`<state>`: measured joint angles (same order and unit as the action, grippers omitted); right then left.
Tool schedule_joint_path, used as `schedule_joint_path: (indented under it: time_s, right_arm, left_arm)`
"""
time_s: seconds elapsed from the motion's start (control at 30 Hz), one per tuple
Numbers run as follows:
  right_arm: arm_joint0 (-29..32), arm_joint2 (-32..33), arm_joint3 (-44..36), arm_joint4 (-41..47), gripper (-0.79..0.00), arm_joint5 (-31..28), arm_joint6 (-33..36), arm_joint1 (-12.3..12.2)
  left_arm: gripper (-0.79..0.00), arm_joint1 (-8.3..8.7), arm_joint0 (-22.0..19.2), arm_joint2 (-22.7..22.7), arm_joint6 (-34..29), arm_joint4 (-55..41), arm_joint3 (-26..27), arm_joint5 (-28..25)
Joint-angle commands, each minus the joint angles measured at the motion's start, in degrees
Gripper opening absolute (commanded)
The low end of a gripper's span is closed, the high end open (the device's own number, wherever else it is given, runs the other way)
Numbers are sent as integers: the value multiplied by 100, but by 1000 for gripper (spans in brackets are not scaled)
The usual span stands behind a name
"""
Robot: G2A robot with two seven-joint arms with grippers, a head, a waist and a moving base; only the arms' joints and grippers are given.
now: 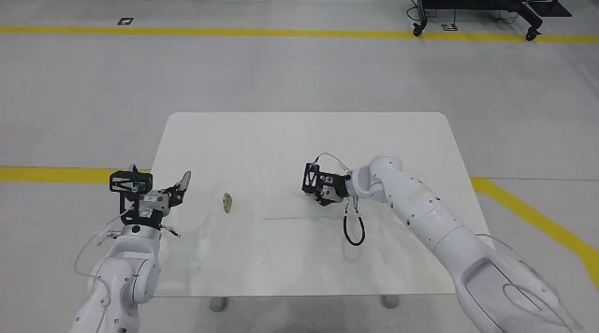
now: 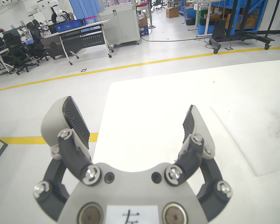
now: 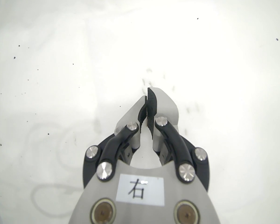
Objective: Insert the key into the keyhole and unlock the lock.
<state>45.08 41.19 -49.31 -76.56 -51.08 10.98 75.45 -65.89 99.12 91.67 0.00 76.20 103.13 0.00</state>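
A small brass-coloured lock [image 1: 227, 203] lies on the white table [image 1: 281, 137], left of centre. My right gripper [image 1: 318, 191] stands near the table's middle, pointing down at the surface, well to the right of the lock. In the right wrist view its fingers [image 3: 147, 94] are shut, tips at the tabletop, with a thin tan sliver, seemingly the key [image 3: 143, 124], pinched between the pads. My left gripper [image 1: 178, 191] hovers at the table's left edge, left of the lock. In the left wrist view it [image 2: 130, 108] is open with nothing between its ribbed pads.
A black cable loop [image 1: 354, 225] hangs from the right arm over the table. A thin clear sheet [image 2: 235, 136] lies on the tabletop. Yellow floor lines and wheeled racks stand well beyond the table.
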Motion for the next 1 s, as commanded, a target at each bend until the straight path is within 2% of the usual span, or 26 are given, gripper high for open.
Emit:
schedule_joint_path:
  time_s: [0.0,0.37,0.53,0.63,0.83,0.97]
  right_arm:
    - [56,11,-137,-139,-785,102,-60,-27]
    - [891,521,-1619,-906,-785,449,-195,-428]
    - [1512,963,-2513,-1315,-785,529,-693,-682]
    - [1963,1280,-2990,-1534,-785,842,-1299,-819]
    - [3234,2222,-3808,-1445,-785,1471,-3416,-1098]
    - [3946,2752,-4207,-1507,-785,1479,-4376,-1253]
  left_arm:
    - [0,0,0,0,0,0,0,0]
    - [0,0,0,0,0,0,0,0]
    - [0,0,0,0,0,0,0,0]
    - [0,0,0,0,0,0,0,0]
    - [0,0,0,0,0,0,0,0]
    - [0,0,0,0,0,0,0,0]
